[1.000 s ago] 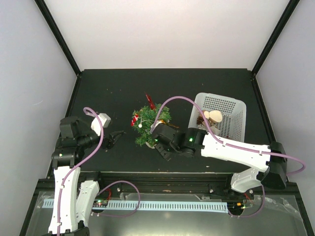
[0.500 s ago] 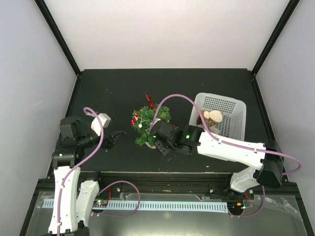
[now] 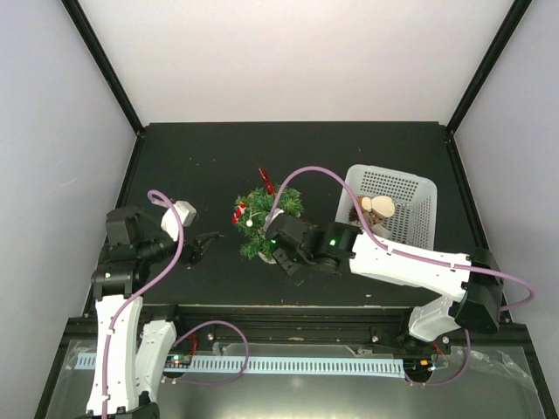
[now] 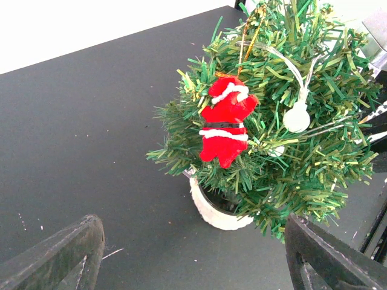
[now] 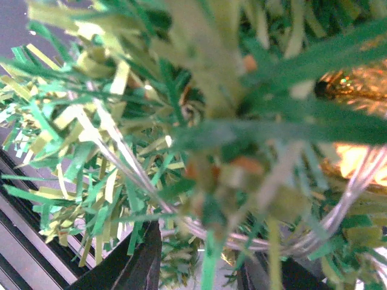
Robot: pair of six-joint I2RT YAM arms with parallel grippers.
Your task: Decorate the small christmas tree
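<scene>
The small christmas tree (image 3: 262, 220) stands on its white base (image 4: 215, 214) near the middle of the black table (image 3: 192, 157), between the two arms and just to the left of a white mesh basket (image 3: 419, 187). The right gripper (image 5: 202, 269) is pushed into the tree's near right side, its arm stretched across the table from the right. In the wrist view its two dark fingers (image 5: 143, 261) stand partly apart among the green needles, and nothing can be seen clamped between them. A silver cord (image 5: 138, 174) loops across the branches just above the fingers, and a glittering gold ornament (image 5: 354, 89) hangs blurred at the right edge of that view. The left gripper (image 3: 206, 244) hovers over the table to the left of the tree, apart from it and pointed toward it, with its jaws wide open and empty. On the side of the tree facing that arm hang a red Santa figure (image 4: 225, 128) and a white bauble (image 4: 297, 118) on a pale loop. Another red ornament (image 3: 266, 182) sticks out at the tree's far side. The basket holds a pale round ornament (image 3: 381, 208) and some brown pieces too small to make out.
</scene>
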